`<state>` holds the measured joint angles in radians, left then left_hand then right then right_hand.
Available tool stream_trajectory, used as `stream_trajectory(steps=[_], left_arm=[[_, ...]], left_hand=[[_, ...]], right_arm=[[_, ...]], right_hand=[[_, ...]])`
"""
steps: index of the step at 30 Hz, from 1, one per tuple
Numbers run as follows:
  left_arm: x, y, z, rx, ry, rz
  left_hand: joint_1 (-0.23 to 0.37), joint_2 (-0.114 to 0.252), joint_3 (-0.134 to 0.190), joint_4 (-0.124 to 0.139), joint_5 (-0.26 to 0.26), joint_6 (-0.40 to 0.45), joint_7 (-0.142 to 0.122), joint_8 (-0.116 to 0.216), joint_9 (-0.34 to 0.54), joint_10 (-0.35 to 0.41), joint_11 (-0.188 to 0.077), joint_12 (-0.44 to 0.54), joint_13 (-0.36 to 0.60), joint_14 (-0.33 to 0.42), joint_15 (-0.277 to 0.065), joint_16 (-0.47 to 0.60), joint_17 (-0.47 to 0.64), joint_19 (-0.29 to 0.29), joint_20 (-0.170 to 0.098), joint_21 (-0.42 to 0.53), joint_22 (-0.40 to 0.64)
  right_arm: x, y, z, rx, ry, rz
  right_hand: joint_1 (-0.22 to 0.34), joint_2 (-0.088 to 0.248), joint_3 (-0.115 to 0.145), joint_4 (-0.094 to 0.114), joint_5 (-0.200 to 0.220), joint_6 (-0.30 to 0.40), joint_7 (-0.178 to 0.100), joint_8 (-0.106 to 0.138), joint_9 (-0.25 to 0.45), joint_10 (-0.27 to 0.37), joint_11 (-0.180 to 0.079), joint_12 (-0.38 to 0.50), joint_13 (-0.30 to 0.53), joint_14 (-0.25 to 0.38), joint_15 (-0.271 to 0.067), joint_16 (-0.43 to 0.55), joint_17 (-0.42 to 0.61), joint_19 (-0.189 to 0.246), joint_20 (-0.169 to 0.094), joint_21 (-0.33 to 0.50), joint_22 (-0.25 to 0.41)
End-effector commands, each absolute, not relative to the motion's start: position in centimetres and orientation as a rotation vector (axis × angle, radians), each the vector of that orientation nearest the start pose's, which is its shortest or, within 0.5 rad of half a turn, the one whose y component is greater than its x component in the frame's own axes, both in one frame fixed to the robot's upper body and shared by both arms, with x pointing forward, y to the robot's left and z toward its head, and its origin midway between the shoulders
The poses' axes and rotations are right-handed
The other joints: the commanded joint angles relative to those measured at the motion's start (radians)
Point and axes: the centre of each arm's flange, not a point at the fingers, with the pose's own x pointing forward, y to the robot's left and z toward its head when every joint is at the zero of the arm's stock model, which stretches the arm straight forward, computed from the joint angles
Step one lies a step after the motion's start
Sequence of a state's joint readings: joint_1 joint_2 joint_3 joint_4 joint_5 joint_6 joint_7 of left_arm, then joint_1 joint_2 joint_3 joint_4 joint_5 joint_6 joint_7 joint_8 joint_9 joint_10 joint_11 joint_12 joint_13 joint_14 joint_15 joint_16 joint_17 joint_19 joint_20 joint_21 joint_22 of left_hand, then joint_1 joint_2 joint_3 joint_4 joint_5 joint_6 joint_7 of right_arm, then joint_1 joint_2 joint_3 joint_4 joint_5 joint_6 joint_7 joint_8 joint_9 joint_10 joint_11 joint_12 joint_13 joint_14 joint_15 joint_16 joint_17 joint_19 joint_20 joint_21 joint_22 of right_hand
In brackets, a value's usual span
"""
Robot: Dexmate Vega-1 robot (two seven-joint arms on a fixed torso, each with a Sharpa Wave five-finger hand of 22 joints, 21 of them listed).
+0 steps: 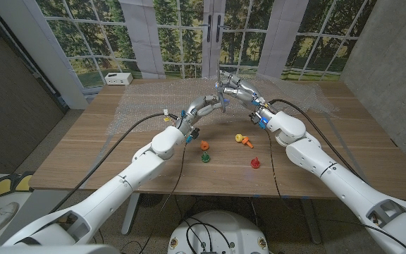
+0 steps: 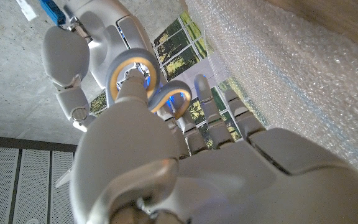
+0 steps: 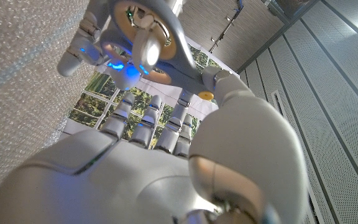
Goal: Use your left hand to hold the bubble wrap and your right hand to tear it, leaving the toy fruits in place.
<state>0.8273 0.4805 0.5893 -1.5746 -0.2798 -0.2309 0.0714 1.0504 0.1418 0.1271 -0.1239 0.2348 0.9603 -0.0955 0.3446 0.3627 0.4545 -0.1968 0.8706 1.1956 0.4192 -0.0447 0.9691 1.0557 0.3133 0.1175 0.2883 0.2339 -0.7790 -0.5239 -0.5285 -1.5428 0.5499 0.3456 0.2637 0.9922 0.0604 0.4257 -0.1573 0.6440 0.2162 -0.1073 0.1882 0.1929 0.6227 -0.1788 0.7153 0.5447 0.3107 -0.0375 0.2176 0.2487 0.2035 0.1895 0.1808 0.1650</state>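
Observation:
A clear bubble wrap sheet (image 1: 146,113) covers the far half of the wooden table (image 1: 83,166). My left hand (image 1: 210,104) and right hand (image 1: 237,90) meet above its middle, fingertips almost touching, neither holding the wrap. The left wrist view shows the wrap (image 2: 291,62) running along my left hand (image 2: 216,168), with the right hand (image 2: 104,56) facing it. The right wrist view shows the wrap (image 3: 17,68) beside my right hand (image 3: 166,168) and the left hand (image 3: 142,37) opposite. Toy fruits lie nearer me: orange (image 1: 204,145), green (image 1: 206,157), yellow (image 1: 244,138), red (image 1: 255,163).
A white box (image 1: 118,78) stands at the far left corner of the table. Windows and a door lie behind the table. Black cables hang along both arms above the near half of the table.

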Motion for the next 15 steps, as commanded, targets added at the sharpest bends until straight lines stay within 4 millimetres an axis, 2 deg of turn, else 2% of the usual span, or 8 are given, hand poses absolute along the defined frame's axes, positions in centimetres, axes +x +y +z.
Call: stream_trajectory(steps=[1, 4, 6, 8, 10, 11, 15], left_arm=[[59.65, 12.31, -0.78, 0.264, -0.75, -0.388], [59.65, 12.32, -0.8, 0.258, -0.746, -0.379], [59.63, 12.33, -0.81, 0.253, -0.748, -0.368], [59.65, 12.33, -0.79, 0.255, -0.742, -0.376], [59.65, 12.34, -0.78, 0.248, -0.741, -0.373], [59.65, 12.34, -0.79, 0.247, -0.74, -0.37], [59.65, 12.32, -0.82, 0.244, -0.736, -0.366]], left_hand=[[0.027, 0.007, -0.013, -0.001, -0.007, 0.02, 0.007, 0.01, 0.004, 0.049, -0.014, 0.301, 0.047, 0.044, -0.149, 0.097, 0.063, 0.039, -0.01, 0.03, 0.021], [0.036, 0.0, -0.023, -0.003, -0.009, 0.034, 0.014, 0.011, 0.001, 0.083, -0.015, 0.384, 0.05, 0.082, -0.151, 0.17, 0.1, 0.06, -0.022, 0.056, 0.044], [0.045, -0.001, -0.032, -0.003, -0.011, 0.045, 0.011, 0.008, -0.004, 0.124, -0.015, 0.484, 0.053, 0.127, -0.154, 0.248, 0.128, 0.089, -0.036, 0.091, 0.073], [0.049, -0.002, -0.036, -0.003, -0.011, 0.048, 0.013, 0.006, -0.006, 0.139, -0.015, 0.522, 0.053, 0.141, -0.153, 0.28, 0.141, 0.099, -0.041, 0.107, 0.086], [0.056, 0.0, -0.04, -0.002, -0.011, 0.056, 0.015, 0.005, -0.01, 0.154, -0.014, 0.589, 0.052, 0.154, -0.152, 0.356, 0.175, 0.109, -0.043, 0.133, 0.111], [0.072, 0.005, -0.039, -0.005, -0.009, 0.053, 0.017, 0.001, -0.014, 0.176, -0.015, 0.654, 0.052, 0.166, -0.148, 0.438, 0.187, 0.123, -0.05, 0.161, 0.137], [0.073, 0.012, -0.042, 0.005, -0.009, 0.062, 0.021, 0.002, -0.02, 0.213, -0.015, 0.711, 0.053, 0.209, -0.148, 0.538, 0.186, 0.159, -0.066, 0.209, 0.171]], right_arm=[[58.39, -14.71, 3.38, -0.2, -0.814, 0.689], [58.38, -14.69, 3.4, -0.202, -0.813, 0.69], [58.38, -14.63, 3.39, -0.201, -0.812, 0.692], [58.39, -14.54, 3.36, -0.199, -0.81, 0.695], [58.4, -14.5, 3.32, -0.201, -0.81, 0.695], [58.41, -14.46, 3.29, -0.2, -0.808, 0.698], [58.42, -14.42, 3.26, -0.197, -0.807, 0.698]], right_hand=[[0.003, 0.01, 0.005, 0.002, 0.009, 0.002, -0.003, 0.001, 0.003, 0.035, -0.036, 0.197, 0.004, 0.0, -0.155, 0.001, 0.003, -0.006, -0.003, 0.004, 0.004], [0.003, 0.011, 0.004, 0.003, 0.009, 0.002, -0.003, 0.001, 0.003, 0.037, -0.035, 0.198, 0.003, -0.001, -0.156, 0.002, 0.004, -0.007, -0.003, 0.004, 0.004], [0.004, 0.011, 0.005, 0.002, 0.009, 0.002, -0.003, 0.001, 0.003, 0.036, -0.035, 0.198, 0.004, 0.0, -0.156, 0.002, 0.004, -0.006, -0.003, 0.004, 0.004], [0.004, 0.011, 0.004, 0.002, 0.009, 0.001, -0.004, 0.001, 0.003, 0.034, -0.035, 0.198, 0.005, 0.0, -0.157, 0.002, 0.004, -0.005, -0.004, 0.005, 0.004], [0.004, 0.01, 0.004, 0.002, 0.009, 0.001, -0.004, 0.001, 0.003, 0.034, -0.035, 0.198, 0.005, 0.0, -0.157, 0.002, 0.004, -0.006, -0.004, 0.005, 0.004], [0.003, 0.01, 0.005, 0.002, 0.009, 0.002, -0.003, 0.001, 0.003, 0.031, -0.034, 0.196, 0.004, 0.0, -0.156, 0.002, 0.004, -0.006, -0.003, 0.005, 0.004], [0.003, 0.01, 0.005, 0.002, 0.009, 0.001, -0.003, 0.001, 0.003, 0.031, -0.034, 0.197, 0.005, 0.0, -0.156, 0.002, 0.004, -0.006, -0.003, 0.005, 0.004]])
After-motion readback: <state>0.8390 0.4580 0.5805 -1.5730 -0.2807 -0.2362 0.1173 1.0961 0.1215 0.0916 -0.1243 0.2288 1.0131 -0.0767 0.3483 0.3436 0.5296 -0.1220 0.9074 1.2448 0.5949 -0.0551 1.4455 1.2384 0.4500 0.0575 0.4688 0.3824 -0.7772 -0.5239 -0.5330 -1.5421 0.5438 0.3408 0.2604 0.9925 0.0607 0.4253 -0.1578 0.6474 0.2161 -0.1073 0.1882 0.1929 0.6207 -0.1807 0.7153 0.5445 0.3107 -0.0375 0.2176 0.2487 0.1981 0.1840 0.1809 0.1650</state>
